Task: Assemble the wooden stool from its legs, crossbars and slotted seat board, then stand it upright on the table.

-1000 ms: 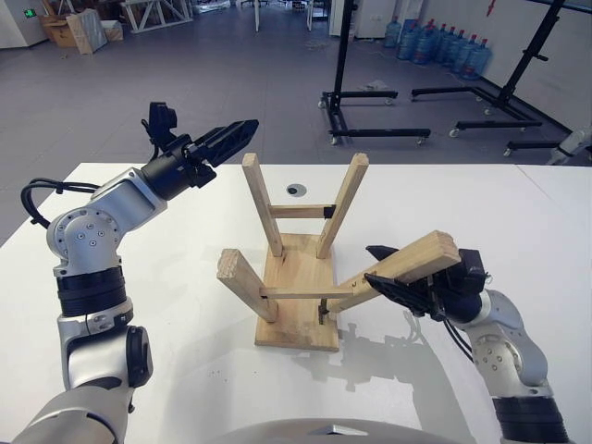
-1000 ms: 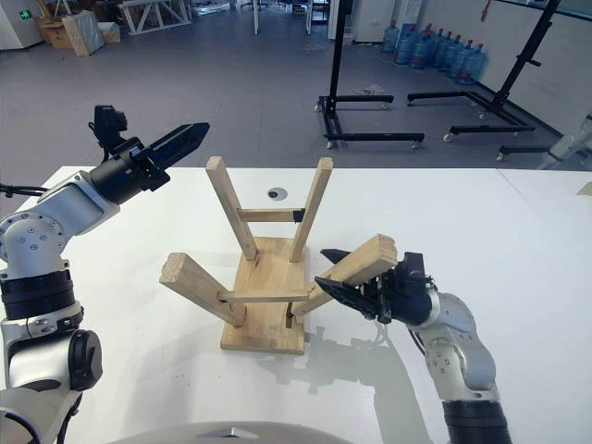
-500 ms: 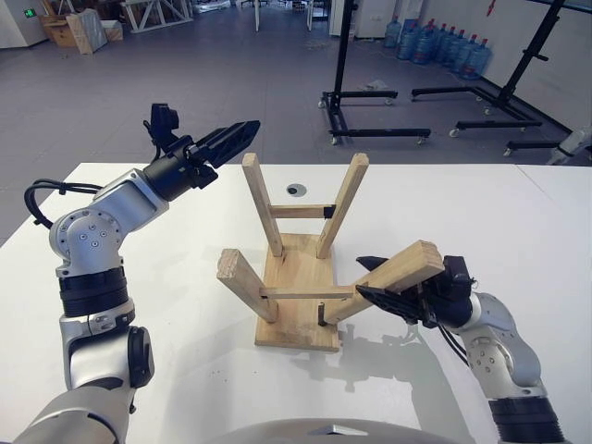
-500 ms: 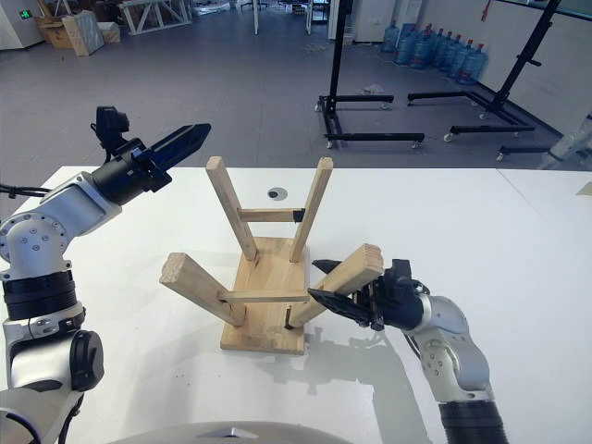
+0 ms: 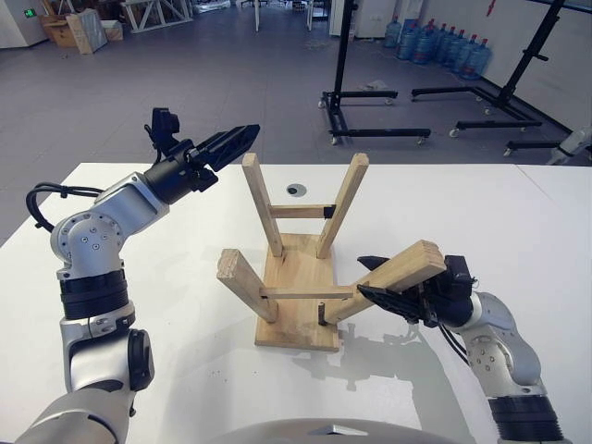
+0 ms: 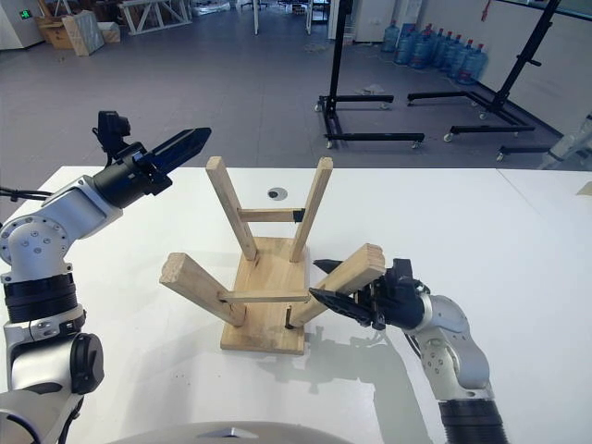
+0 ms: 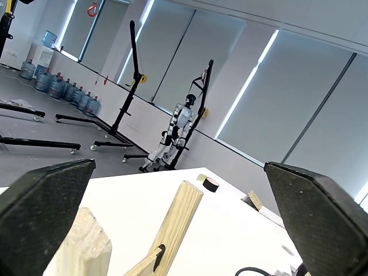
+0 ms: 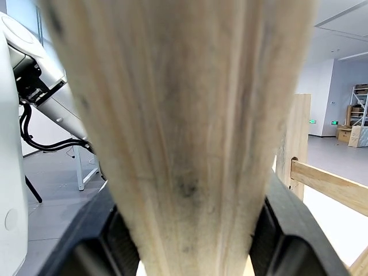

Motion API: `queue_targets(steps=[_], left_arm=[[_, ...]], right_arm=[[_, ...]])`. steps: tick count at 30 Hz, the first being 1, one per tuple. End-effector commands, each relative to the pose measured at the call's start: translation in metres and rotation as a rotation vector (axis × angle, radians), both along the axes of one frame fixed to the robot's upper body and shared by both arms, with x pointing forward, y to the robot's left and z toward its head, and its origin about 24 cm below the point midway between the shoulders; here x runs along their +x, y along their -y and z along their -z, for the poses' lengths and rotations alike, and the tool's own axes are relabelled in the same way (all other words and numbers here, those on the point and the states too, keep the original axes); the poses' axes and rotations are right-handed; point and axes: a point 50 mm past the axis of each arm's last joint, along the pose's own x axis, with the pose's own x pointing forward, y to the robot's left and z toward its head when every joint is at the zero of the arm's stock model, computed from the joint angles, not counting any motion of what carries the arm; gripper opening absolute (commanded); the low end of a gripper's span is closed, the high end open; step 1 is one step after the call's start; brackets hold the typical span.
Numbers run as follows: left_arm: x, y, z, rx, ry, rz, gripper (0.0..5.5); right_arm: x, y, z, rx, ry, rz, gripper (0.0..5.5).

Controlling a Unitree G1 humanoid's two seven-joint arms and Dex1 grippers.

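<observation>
The stool is partly built and lies upside down around the middle of the worktop (image 5: 194,277). Its seat board (image 5: 298,264) rests flat on the surface. On the board's far side the far left leg (image 5: 262,203) and far right leg (image 5: 343,203) stand up out of it, joined by the far crossbar (image 5: 301,211). That half looks finished.

The near half is not. The near crossbar is fixed to the near left leg (image 5: 245,282) but not yet joined to the near right leg (image 5: 407,264). The near left leg stands in the board, but the near right leg leans well out, so I judge its end is not yet home in the board's slot. The joints themselves are too small to read.

The right hand (image 5: 365,277) grasps the near right leg partway along, one finger on each side, low over the worktop toward the right edge. The left hand (image 5: 236,139) hangs above the far left part of the worktop, released, its fingers spread wide and carrying nothing. It points at the top of the far left leg without touching it.

What is left, by my reading: fit the near right leg onto the near crossbar and into the board, then turn the stool over onto its legs.
</observation>
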Motion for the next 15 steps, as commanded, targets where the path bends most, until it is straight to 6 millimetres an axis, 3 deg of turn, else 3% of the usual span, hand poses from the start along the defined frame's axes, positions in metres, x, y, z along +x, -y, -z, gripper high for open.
queue_targets(steps=[1,15], left_arm=[[-0.003,0.003,0.002,0.010,-0.004,0.014,5.40],[-0.003,0.006,0.002,0.018,-0.004,0.021,5.40]], right_arm=[[0.004,0.002,-0.004,-0.030,0.020,-0.015,2.06],[0.000,-0.009,0.004,-0.125,0.044,-0.067,2.06]])
